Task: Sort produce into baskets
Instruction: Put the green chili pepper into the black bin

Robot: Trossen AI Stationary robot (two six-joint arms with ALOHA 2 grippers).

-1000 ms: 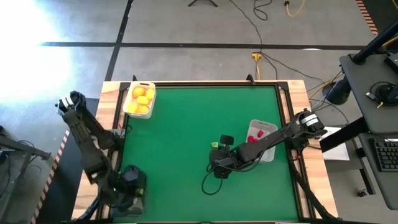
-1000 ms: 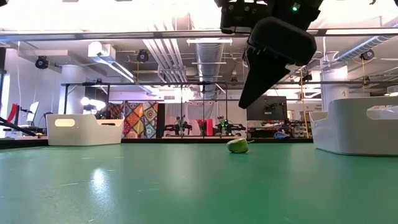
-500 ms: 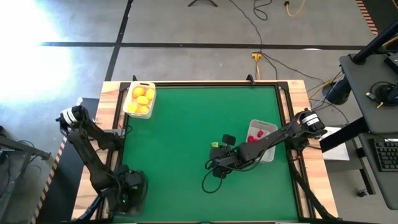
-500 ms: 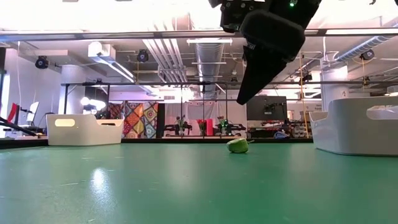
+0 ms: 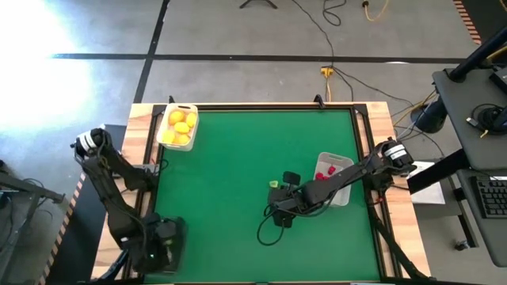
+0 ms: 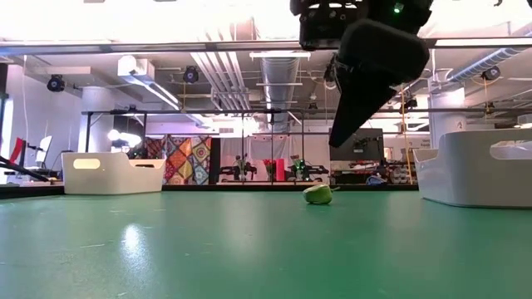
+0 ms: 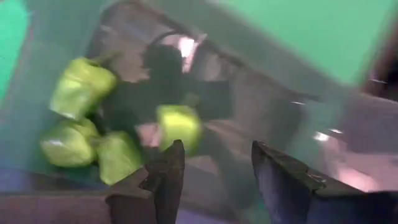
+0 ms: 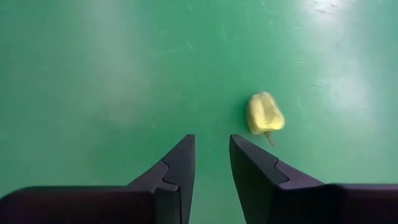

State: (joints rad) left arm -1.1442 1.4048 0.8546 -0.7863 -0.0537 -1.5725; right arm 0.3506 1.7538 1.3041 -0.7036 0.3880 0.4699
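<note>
Since a second ago the left arm has swung lower, its gripper (image 7: 214, 168) apart over the dark basket (image 5: 168, 237) of green pieces (image 7: 81, 87). From above, the right gripper (image 5: 279, 212) hides its fingers. Level, the green piece (image 6: 317, 194) lies on the counter (image 6: 249, 249). At the wrist, the right fingers (image 8: 177, 165) stand slightly apart, the piece just beside and ahead; closing now would probably miss.

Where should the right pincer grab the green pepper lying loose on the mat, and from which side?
Grip the green pepper across its rounded body, coming straight down from above. It lies on its side on the bare mat, thin stem out at one end, with nothing beside it. The right pincer hangs above the mat, slightly open; it probably needs to open wider first.
</note>
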